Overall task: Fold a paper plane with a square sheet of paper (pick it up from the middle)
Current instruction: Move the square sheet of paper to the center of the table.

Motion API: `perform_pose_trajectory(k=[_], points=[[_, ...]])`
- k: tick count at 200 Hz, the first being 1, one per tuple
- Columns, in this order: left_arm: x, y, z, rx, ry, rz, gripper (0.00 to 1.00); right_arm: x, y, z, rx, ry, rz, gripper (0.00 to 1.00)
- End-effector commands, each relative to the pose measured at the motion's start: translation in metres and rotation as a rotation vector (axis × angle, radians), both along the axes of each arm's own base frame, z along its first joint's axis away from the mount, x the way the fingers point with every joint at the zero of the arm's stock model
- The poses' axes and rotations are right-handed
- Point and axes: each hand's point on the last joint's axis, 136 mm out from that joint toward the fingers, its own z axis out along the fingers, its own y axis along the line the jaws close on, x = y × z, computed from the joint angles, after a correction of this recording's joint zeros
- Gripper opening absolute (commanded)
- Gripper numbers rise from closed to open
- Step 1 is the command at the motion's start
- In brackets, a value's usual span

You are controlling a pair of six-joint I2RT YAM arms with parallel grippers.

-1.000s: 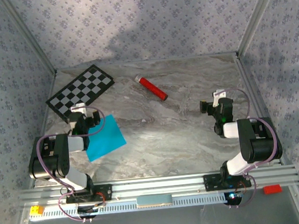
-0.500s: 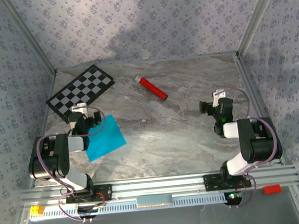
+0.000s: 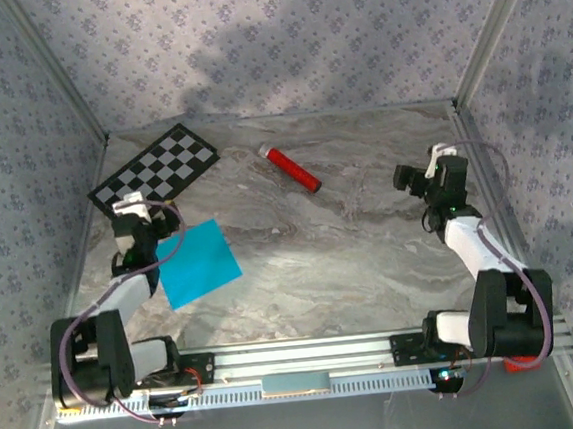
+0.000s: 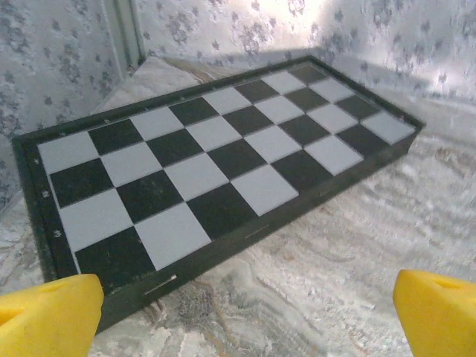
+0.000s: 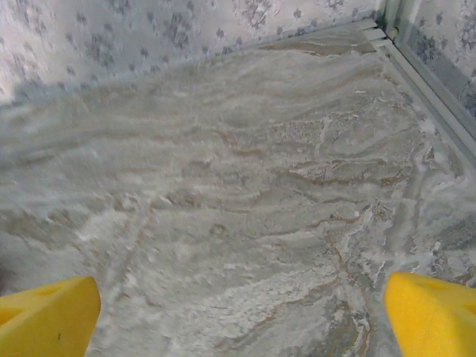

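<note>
Left arm (image 3: 130,280) still alongside paper (image 3: 203,265) edge.

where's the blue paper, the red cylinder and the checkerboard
blue paper (image 3: 198,263): top view, middle of the sheet
red cylinder (image 3: 296,171): top view, middle of its body
checkerboard (image 4: 223,158): left wrist view, centre of its top face

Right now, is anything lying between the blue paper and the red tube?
No. Seen from the top view, the stretch of marbled table between the square sheet of paper and the red cylinder is bare.
</note>
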Motion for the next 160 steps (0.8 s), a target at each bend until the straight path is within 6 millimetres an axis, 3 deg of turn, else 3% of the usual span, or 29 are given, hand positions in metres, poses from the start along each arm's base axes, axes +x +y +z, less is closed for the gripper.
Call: perform_pose_trajectory(k=[1, 23, 39, 69, 123, 160], points=[[-0.020, 0.004, -0.008, -0.188, 0.150, 0.113, 1.00, -0.032, 0.023, -0.027, 0.306, 0.277, -0.009, 1.00], [-0.053, 0.012, -0.021, -0.402, 0.313, 0.319, 1.00, -0.034, 0.060, -0.027, 0.463, 0.319, 0.152, 0.99], [-0.056, -0.026, -0.027, -0.487, 0.412, 0.104, 1.00, -0.039, 0.078, -0.028, 0.527, 0.322, 0.200, 0.98], [-0.079, -0.059, -0.057, -0.632, 0.565, 0.006, 1.00, -0.054, 0.111, -0.035, 0.525, 0.381, 0.284, 1.00], [-0.097, -0.073, -0.090, -0.659, 0.690, -0.011, 1.00, -0.069, 0.155, -0.053, 0.498, 0.452, 0.353, 1.00], [-0.100, -0.083, -0.108, -0.615, 0.776, -0.026, 1.00, -0.069, 0.172, -0.059, 0.486, 0.466, 0.356, 0.99]])
